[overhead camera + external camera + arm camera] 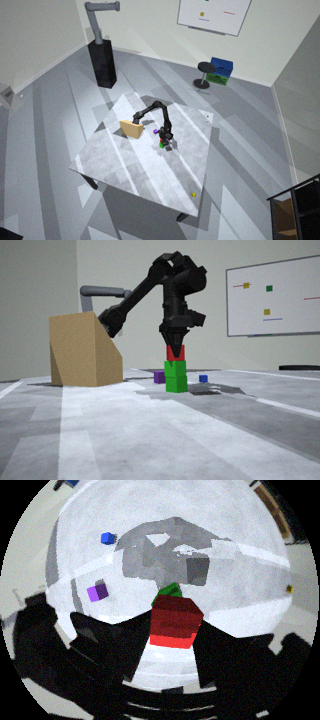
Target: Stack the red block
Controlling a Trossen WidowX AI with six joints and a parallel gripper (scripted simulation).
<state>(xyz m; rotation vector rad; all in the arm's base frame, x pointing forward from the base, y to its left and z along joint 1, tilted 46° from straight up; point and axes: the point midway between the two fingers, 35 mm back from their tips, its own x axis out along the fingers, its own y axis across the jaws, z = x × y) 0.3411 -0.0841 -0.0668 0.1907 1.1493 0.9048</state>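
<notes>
The red block point(161, 141) point(169, 353) point(176, 623) is held upright between the fingers of my gripper point(176, 354), which is shut on it and points straight down. The green tower point(161, 145) point(176, 384) point(168, 590) is two green blocks, one on the other, standing upright on the table. In the exterior view the red block is right over the tower, its lower edge meeting the tower's top with no gap visible; whether it bears on it I cannot tell. In the wrist view the red block hides most of the tower.
A purple block point(155, 131) point(159, 377) point(97, 592) and a blue block point(203, 378) point(107, 538) lie behind the tower in the exterior view. A tall tan block point(130, 129) point(74, 351) stands by the arm's base. A yellow block point(193, 194) point(289, 589) is near a table corner.
</notes>
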